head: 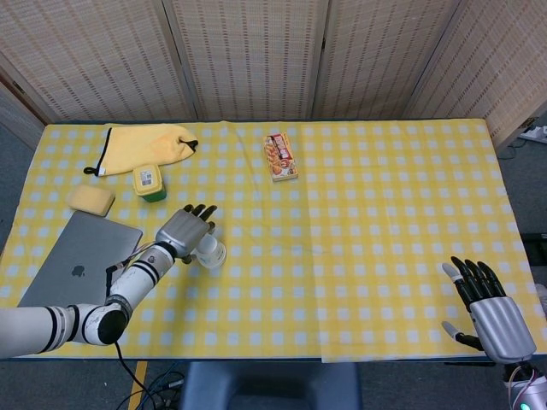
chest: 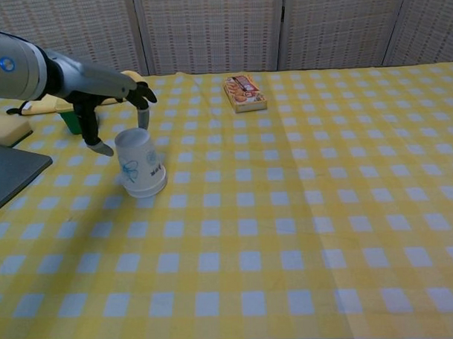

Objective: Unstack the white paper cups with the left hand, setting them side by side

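Nearest, at the lower right corner of the head view, the right hand [head: 494, 314] hangs over the table's corner, a grey metal palm with dark fingers fanned apart and nothing in them. The table [head: 385, 213] is covered in a smooth yellow-and-white checked cloth with a faint fold line running up it.

At lower left lies a closed laptop [head: 79, 260], a flat matte grey slab with rounded corners. Just right of it the left hand [head: 184, 229] reaches in on its white-and-black banded arm. In the chest view that left hand [chest: 109, 107] arches over the white paper cups [chest: 139, 163], fingers spread: one dark fingertip comes down at the top edge of the stack and the thumb points down just beside its left wall. Whether either actually touches the paper cannot be told.

The cups stand upside down, a nested tapered cone with the wide rolled rim on the cloth and a pale blue flower print on the side, left of centre in the frame.

Further back at left sit a pale yellow sponge block [head: 91, 199], a small green tub with a yellow lid [head: 148, 181], and a soft, crumpled yellow cloth [head: 145, 143]. Near the upper centre lies a flat rectangular snack box [head: 280, 156] with glossy orange printing. Woven beige screens [head: 256, 51] close off the back.
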